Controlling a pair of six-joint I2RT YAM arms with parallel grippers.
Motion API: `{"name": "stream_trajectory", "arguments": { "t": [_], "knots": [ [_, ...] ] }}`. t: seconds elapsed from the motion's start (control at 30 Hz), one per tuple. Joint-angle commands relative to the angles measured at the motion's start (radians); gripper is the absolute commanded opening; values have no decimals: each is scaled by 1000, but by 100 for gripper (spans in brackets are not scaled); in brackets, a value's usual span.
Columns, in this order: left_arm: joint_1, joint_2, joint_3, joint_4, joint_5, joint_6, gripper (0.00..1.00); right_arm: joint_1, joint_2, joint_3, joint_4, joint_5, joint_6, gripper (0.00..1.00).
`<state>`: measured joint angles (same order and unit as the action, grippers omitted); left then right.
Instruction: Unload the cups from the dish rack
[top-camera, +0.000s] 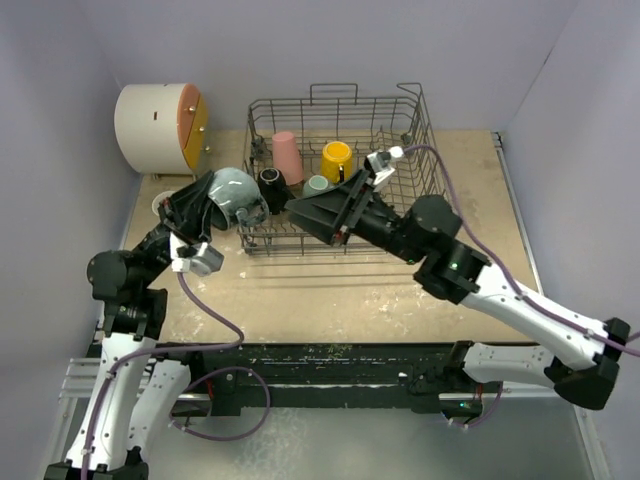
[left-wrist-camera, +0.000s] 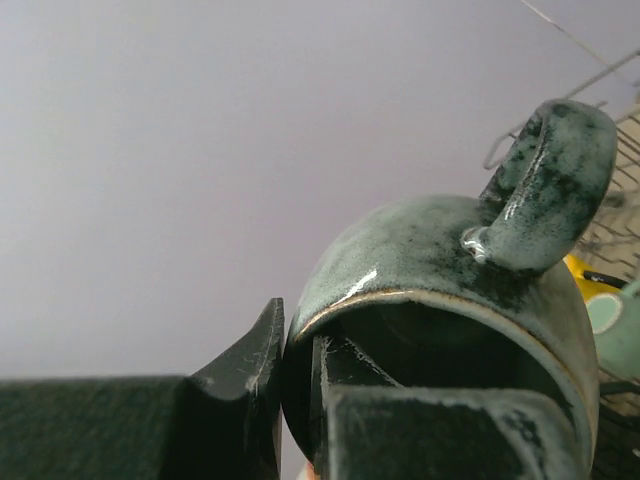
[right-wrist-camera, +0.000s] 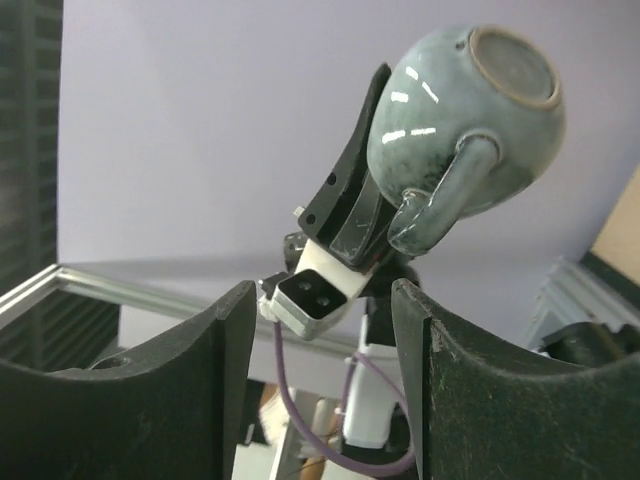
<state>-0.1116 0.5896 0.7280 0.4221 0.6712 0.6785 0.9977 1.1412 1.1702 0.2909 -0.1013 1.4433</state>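
My left pincer pinched the grey-green mug toward the bench's left edge; my right pincer gaped empty. 4 cups sat in the dish rack, unloading unfinished.

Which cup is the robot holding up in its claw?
The teal mug, pinched by its rim in the left claw at the dish rack's left end. The pink cup, yellow cup and black cup sit inside the rack.
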Motion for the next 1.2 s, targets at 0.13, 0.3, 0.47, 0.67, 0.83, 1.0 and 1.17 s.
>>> {"name": "stream_trajectory", "arguments": {
  "t": [0.13, 0.3, 0.47, 0.67, 0.83, 1.0, 1.17],
  "knots": [
    [-2, 41, 256, -595, 343, 216, 0, -101, -130, 72, -387, 107, -219, 59],
    [-2, 109, 321, -1135, 409, 565, 0, -105, -127, 214, -622, 251, -370, 61],
    [-2, 179, 376, -1365, 452, 721, 0, -109, -80, 363, -793, 357, -496, 61],
    [-53, 327, 401, -1450, 355, 684, 0, -119, 15, 486, -937, 424, -635, 63],
    [-214, 511, 479, -1483, 144, 569, 0, -143, 89, 550, -1036, 486, -724, 65],
    [-458, 649, 523, -1398, -91, 418, 0, -249, 123, 554, -1075, 448, -780, 65],
    [-653, 832, 619, -1330, -207, 347, 0, -372, 124, 539, -1067, 410, -812, 66]
  ]
}}
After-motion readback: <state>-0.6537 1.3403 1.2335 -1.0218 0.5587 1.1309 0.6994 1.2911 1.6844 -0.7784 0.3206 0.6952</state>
